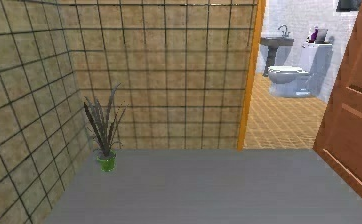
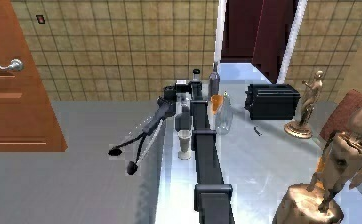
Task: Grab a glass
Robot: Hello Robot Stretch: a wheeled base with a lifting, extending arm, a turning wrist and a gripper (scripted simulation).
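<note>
On the pale tabletop [image 2: 249, 150], a small pale tumbler-shaped vessel [image 2: 184, 140] stands just left of my arm's dark bar [image 2: 207, 160]. A clear rounded glass vessel [image 2: 223, 112] with an orange object beside it stands just right of the bar. My gripper [image 2: 124, 160] reaches down-left from its dark body [image 2: 172, 98], off the table's left edge. Its two thin fingers [image 2: 139, 135] end over bare grey floor, so it holds nothing.
A black toaster [image 2: 272, 100], a gold statuette [image 2: 309, 100], bronze figures [image 2: 339, 170] and a dark bottle [image 2: 215, 75] share the table. A wooden door [image 2: 14, 90] stands left, a dark doorway [image 2: 254, 35] behind. Ahead: tiled wall, potted plant [image 1: 107, 140], doorway to a toilet [image 1: 292, 78], wooden door [image 1: 351, 105].
</note>
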